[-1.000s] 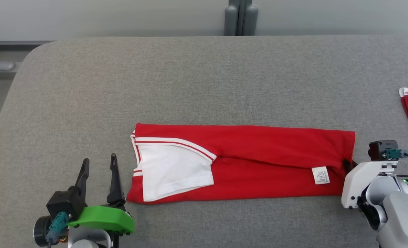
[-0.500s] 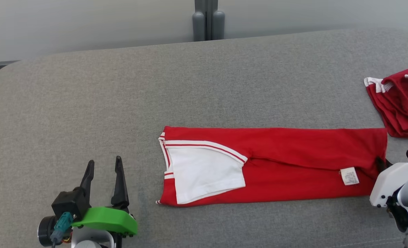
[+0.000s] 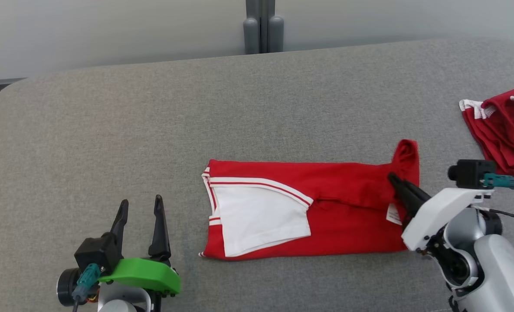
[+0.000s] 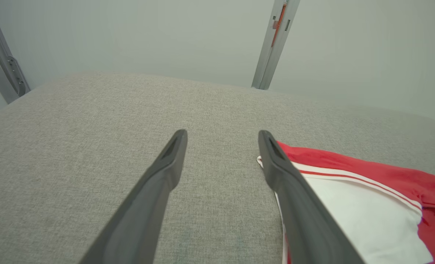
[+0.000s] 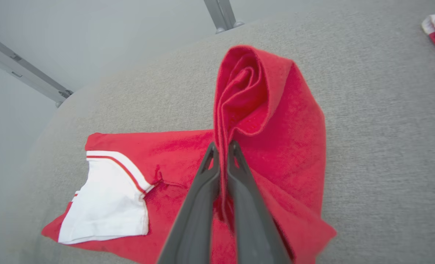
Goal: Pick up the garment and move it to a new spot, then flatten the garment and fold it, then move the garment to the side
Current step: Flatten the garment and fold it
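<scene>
Fold time, by the look of it: the right tool is pinched shut on the right-hand end of the red garment. That end is raised off the grey surface and bunched into a roll above the fingers (not ideal). The rest of the garment lies flat mid-surface, with its white panel at the left end. The left tool hovers wide open just beside that left end, holding nothing. My take: carry the raised end low and straight across toward the white part so the edges line up. Maybe pin the left end first so nothing drags, and steer clear of the other red pile at far right.
</scene>
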`<state>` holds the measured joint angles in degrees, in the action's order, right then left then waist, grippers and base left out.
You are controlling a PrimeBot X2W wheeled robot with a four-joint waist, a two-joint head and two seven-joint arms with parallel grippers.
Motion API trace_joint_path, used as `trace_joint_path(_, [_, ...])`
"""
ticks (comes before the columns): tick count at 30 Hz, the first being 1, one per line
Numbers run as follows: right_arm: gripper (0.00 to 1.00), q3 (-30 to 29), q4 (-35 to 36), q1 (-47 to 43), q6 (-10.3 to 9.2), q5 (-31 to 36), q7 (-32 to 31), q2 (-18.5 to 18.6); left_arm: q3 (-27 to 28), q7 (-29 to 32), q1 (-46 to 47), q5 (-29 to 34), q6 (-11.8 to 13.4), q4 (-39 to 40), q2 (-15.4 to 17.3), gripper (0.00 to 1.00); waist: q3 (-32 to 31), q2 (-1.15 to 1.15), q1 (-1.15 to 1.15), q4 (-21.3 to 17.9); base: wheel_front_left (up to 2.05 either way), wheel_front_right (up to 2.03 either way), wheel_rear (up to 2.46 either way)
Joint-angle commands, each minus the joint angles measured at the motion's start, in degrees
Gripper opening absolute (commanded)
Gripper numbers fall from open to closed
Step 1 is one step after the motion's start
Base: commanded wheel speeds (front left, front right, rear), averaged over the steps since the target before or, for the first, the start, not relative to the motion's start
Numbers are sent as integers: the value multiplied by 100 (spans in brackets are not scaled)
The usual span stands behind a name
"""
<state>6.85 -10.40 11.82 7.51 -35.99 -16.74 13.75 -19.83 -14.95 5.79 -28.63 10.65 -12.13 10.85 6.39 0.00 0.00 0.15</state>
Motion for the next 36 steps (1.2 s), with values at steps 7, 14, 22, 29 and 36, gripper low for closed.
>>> trace_joint_path(7, [0, 812, 439, 200, -4, -468, -64, -356, 8, -12, 166, -63, -35, -52, -55, 100, 26, 0, 0, 259, 0, 0, 0])
trace_joint_path(14, [0, 1509, 2, 564, -3, -560, 89, -692, -31, -19, 239, -45, -93, -114, -116, 100, 51, 0, 0, 540, 0, 0, 0])
trace_joint_path(22, [0, 2056, -766, 999, -3, -817, 381, -929, -59, -24, 295, -16, -154, -191, -186, 100, 47, 0, 0, 835, 0, 0, 0])
trace_joint_path(29, [2, 2381, -1520, 1370, -2, -1070, 641, -1045, -73, -23, 313, 8, -200, -250, -242, 100, 35, 0, 0, 968, 0, 0, 0])
trace_joint_path(36, [100, 2749, -2136, 1724, -2, -1391, 992, -1077, -95, -23, 308, 66, -248, -307, -312, 100, 4, 0, 0, 1023, 0, 0, 0])
